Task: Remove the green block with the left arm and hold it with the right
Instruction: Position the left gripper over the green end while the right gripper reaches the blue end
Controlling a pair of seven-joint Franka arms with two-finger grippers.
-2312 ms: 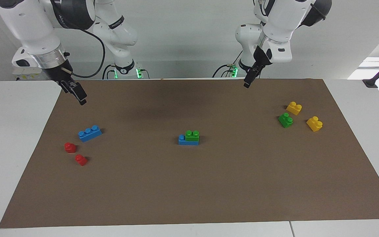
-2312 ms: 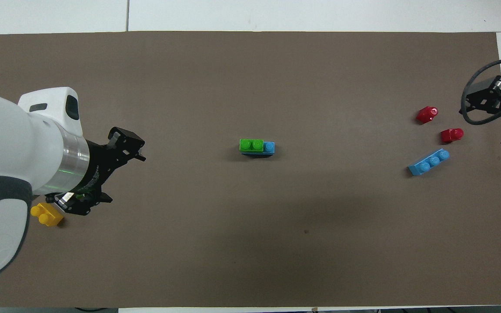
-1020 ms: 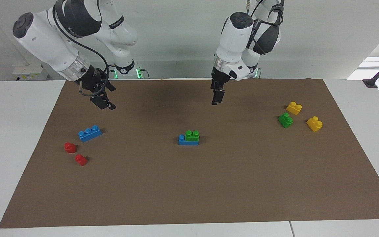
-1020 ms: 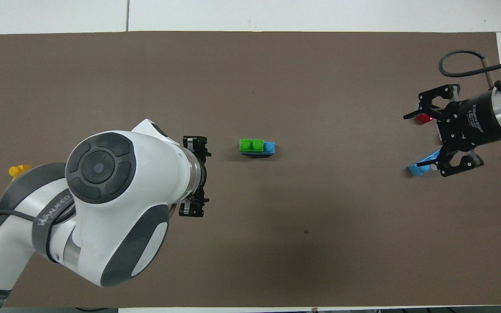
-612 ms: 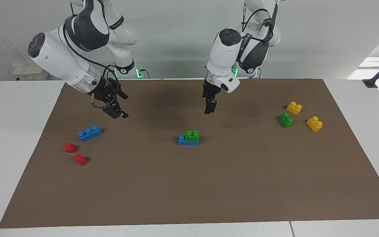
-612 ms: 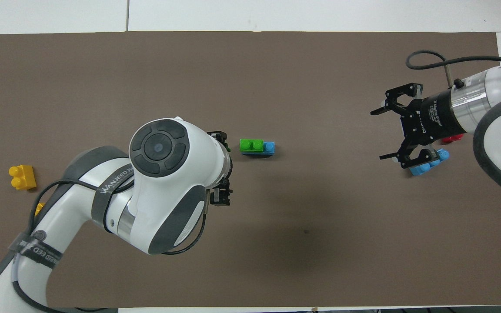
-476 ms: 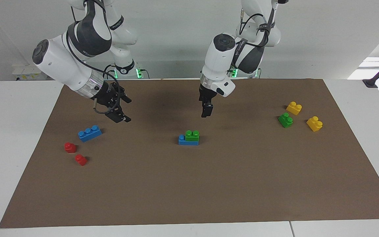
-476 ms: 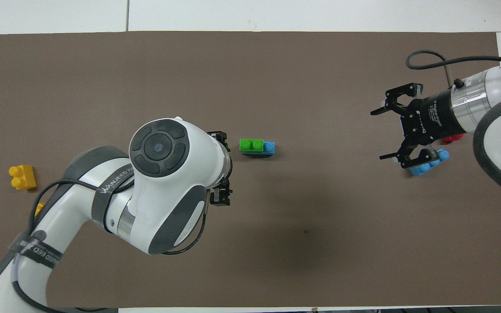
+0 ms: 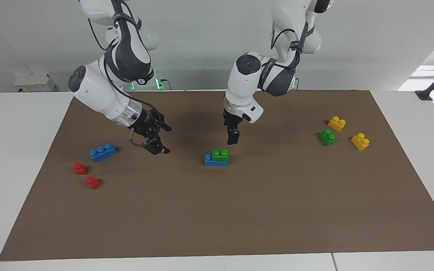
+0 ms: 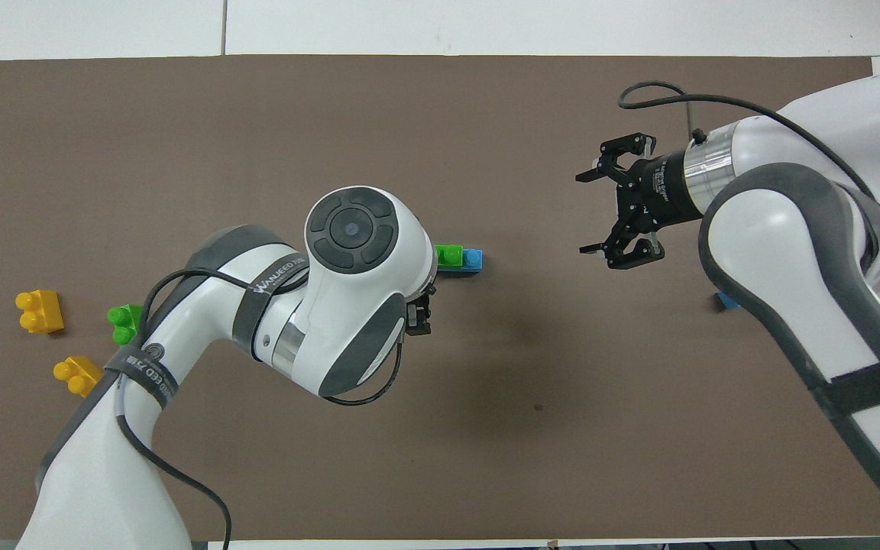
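Before dropping left gripper [image 9: 233, 140] (wide open) from just above mid-mat green block [image 9: 220, 153], pin blue block [image 9: 210, 162] with nearby empty, wide-open right gripper [image 9: 163, 140].

White arms [image 9: 100, 90], grey joints, black cables.

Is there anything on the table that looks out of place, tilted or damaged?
Nothing stands out. The green block sits squarely on the blue brick in the middle of the mat. The loose bricks near both ends lie scattered but whole. The left gripper hangs above the stack; the right gripper, open, is beside it.
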